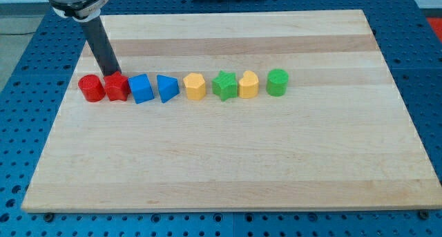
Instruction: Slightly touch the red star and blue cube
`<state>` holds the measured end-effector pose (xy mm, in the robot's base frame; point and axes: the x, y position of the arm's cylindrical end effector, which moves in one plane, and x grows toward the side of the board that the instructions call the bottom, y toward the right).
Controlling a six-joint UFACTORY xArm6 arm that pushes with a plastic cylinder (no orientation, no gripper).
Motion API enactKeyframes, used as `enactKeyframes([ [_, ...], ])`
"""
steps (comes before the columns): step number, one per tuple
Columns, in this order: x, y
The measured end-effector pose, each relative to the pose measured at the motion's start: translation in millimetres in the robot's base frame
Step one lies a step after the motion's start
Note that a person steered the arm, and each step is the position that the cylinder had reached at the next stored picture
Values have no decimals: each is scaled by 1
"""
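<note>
The red star [117, 88] sits in a row of blocks on the wooden board [228, 154], second from the view's left. The blue cube [141, 89] is right beside it on the view's right, touching or nearly touching it. My tip [111, 74] stands at the top edge of the red star, just behind it, seemingly in contact. The rod rises from there toward the view's top left.
A red cylinder [90, 88] lies left of the star. Right of the cube come a blue triangular block [166, 88], a yellow hexagonal block [195, 86], a green star [223, 86], a yellow block [248, 84] and a green cylinder [277, 82].
</note>
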<state>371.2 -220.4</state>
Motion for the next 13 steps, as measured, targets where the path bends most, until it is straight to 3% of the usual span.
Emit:
enactKeyframes([
  [7,4,9],
  [10,11,-77],
  [12,87,-42],
  [13,91,15],
])
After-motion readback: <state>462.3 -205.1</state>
